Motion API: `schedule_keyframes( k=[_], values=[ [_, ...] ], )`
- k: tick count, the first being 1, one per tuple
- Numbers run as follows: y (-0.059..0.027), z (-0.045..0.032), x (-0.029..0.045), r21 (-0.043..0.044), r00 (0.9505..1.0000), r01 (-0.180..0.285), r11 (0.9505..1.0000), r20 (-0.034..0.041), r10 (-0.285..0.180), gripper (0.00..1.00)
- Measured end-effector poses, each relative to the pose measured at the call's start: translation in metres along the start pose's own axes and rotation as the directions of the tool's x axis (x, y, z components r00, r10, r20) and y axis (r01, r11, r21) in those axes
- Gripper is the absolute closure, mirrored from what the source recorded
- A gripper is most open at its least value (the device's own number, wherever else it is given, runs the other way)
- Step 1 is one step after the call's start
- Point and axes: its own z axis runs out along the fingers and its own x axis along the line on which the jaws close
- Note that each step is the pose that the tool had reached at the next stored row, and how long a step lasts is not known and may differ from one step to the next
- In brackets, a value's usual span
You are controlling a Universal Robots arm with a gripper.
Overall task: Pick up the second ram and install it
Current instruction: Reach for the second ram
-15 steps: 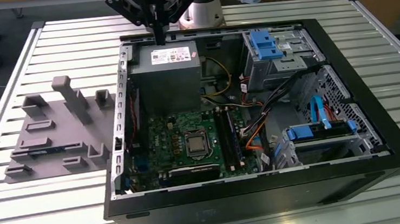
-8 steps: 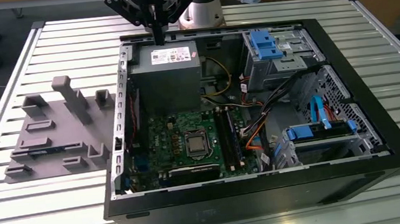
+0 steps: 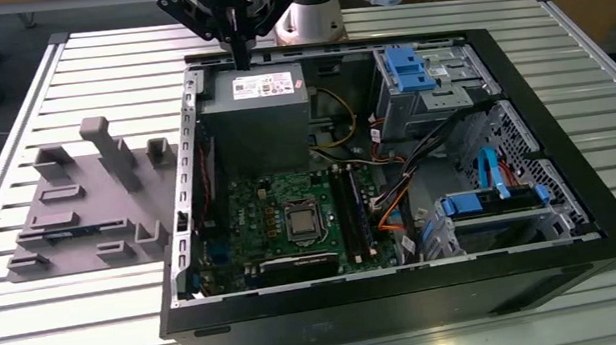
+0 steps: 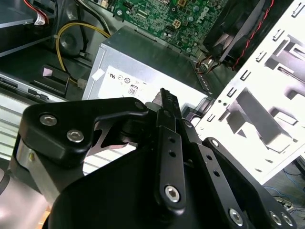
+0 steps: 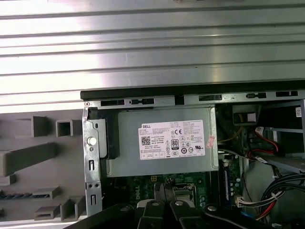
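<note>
The gripper (image 3: 240, 57) hangs over the far edge of the power supply box (image 3: 261, 110), fingers pinched together into one thin blade with nothing between them, as both wrist views also show. No catch yet!

The second ram (image 3: 62, 234) sits well away from the power supply box, outside the computer case (image 3: 408, 297). It is in the grey tray (image 3: 74, 172) on the exterior view's left, tucked into a low slot near the tray's front. In the first wrist view the ram (image 5: 21, 195) shows as a blue strip with dark chips.

Its long axis runs parallel to the power supply box's labelled face and crosswise to the memory slots (image 3: 354, 210) on the green board (image 3: 255, 210), so I'd expect it needs a quarter turn.

To pick it well, the fingers want to open first. Then they should drop straight down at mid-length and pinch the flat faces, lifting level so neither end catches in the slot. Whether it stands fully on edge I can't quite tell.
</note>
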Motion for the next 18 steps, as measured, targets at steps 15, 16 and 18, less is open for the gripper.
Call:
schedule_keyframes(
  k=[15, 16, 18],
  values=[
    [-0.0005, -0.0002, 0.0069, 0.0000, 1.0000, 0.000, 1.0000, 0.0000, 0.000, 0.89],
    [-0.0005, -0.0002, 0.0070, 0.0000, 1.0000, 0.000, 1.0000, -0.0001, 0.000, 0.89],
    [-0.0006, -0.0002, 0.0072, 0.0000, 1.0000, 0.000, 1.0000, 0.0000, 0.000, 0.89]
  ],
)
